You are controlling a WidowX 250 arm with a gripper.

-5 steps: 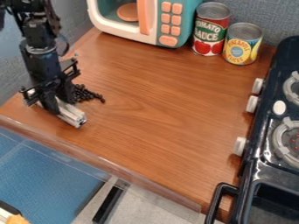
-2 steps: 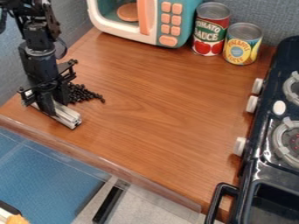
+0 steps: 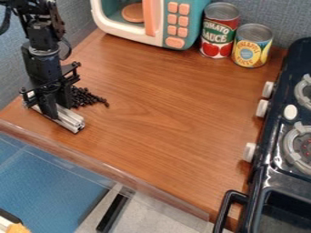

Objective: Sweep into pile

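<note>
One orange disc (image 3: 133, 12) inside toy microwave (image 3: 121, 33)

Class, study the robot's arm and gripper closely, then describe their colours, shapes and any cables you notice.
The arm is black, with a chunky, rounded middle section ringed by a paler grey band. A dark cable loops out beside it. The gripper is also black, with angular, open linkwork spreading to both sides above dark, straight, blocky fingers.

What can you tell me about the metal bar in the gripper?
The bar is straight, silvery and metal-looking, its nearer end grooved. The black gripper holds it partway along. It is low and slantwise over the view's left part of the counter, beside the dark pellets; contact with either is unclear.
</note>
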